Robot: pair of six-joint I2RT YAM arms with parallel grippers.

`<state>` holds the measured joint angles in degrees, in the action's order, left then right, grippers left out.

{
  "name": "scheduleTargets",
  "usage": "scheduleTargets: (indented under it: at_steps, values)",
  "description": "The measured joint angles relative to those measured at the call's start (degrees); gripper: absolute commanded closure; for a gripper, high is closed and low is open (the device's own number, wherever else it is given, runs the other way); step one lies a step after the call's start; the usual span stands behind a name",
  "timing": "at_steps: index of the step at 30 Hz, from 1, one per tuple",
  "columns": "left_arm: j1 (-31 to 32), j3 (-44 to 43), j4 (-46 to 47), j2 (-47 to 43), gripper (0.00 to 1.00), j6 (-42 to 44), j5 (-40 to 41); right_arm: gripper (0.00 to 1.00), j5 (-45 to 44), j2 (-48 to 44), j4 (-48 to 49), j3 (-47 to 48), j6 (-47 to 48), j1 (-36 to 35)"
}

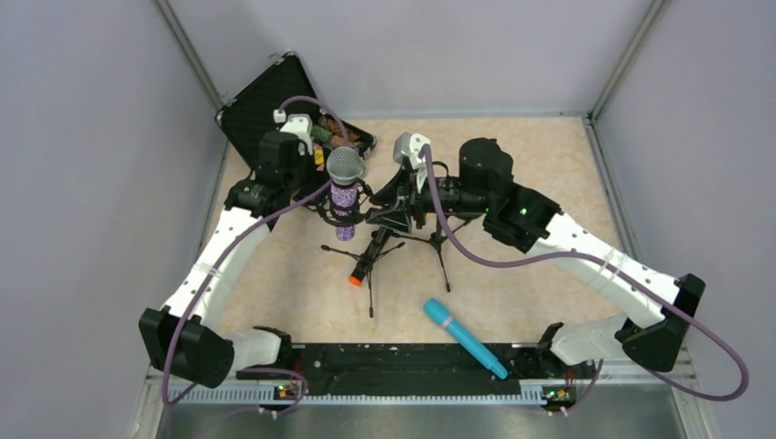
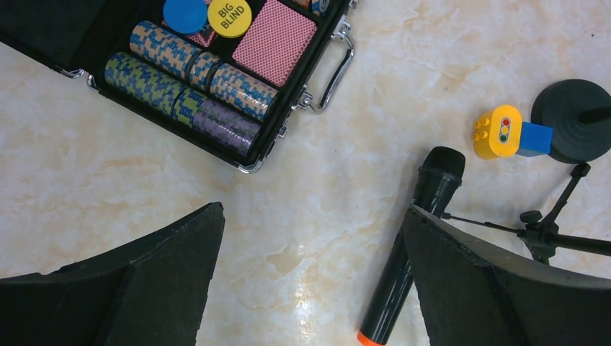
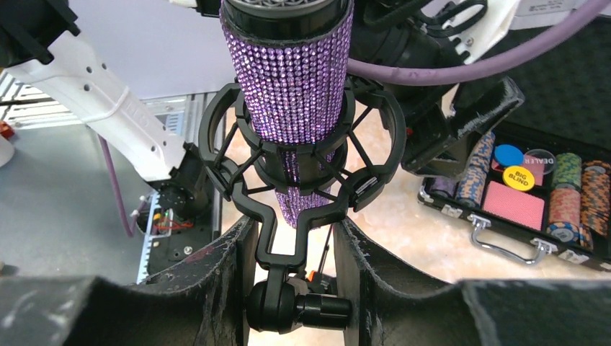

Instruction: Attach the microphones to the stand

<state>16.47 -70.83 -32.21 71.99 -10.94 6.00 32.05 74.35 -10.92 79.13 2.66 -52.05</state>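
I see the light-blue microphone (image 1: 464,337) lying at 5 o'clock and the black microphone (image 1: 366,261) flat at centre. My right claw (image 3: 292,252) pinches the stand (image 3: 216,144) under the seated purple microphone (image 3: 288,86). If it lets go, the top-heavy stand would drop. My left claw (image 2: 313,216), spread at 11 o'clock, may snag it.

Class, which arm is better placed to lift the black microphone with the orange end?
Left: its open claw faces the black microphone; the right claw is shut on the black stand mount.
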Motion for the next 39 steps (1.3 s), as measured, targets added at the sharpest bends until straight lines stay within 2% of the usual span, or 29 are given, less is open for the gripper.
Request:
scheduleTargets:
  at_steps: [7,14,18,22,27,31,39]
  values:
    - [-2.1,-1.0,-0.5,-0.7,0.01,-0.4,-0.1,1.0,-1.3,0.1,-1.4,1.6,1.2,0.0]
    - [-5.2,-6.3,-1.9,-1.5,0.01,-1.6,-1.0,1.0,-1.4,1.4,-1.3,2.0,1.3,0.1]
    - [-6.0,-6.9,-2.1,-4.3,0.01,-1.8,-0.6,1.0,-1.8,3.7,-1.6,3.6,1.2,0.3]
    - [-6.3,-6.3,-1.9,-8.9,0.01,-1.1,3.2,1.0,-1.9,7.1,-1.2,6.2,0.1,1.4]
    - [-6.4,-1.7,1.4,-18.1,0.01,0.4,9.6,1.0,-1.9,12.1,-0.6,10.3,-3.0,4.1]
    - [-6.4,4.5,6.1,-24.0,0.01,1.3,11.7,1.0,-2.2,16.5,-0.7,14.5,-5.4,6.2]
    - [-6.4,13.2,10.7,-28.2,0.01,2.9,13.2,1.0,-10.2,25.0,-3.3,27.3,-6.4,7.9]
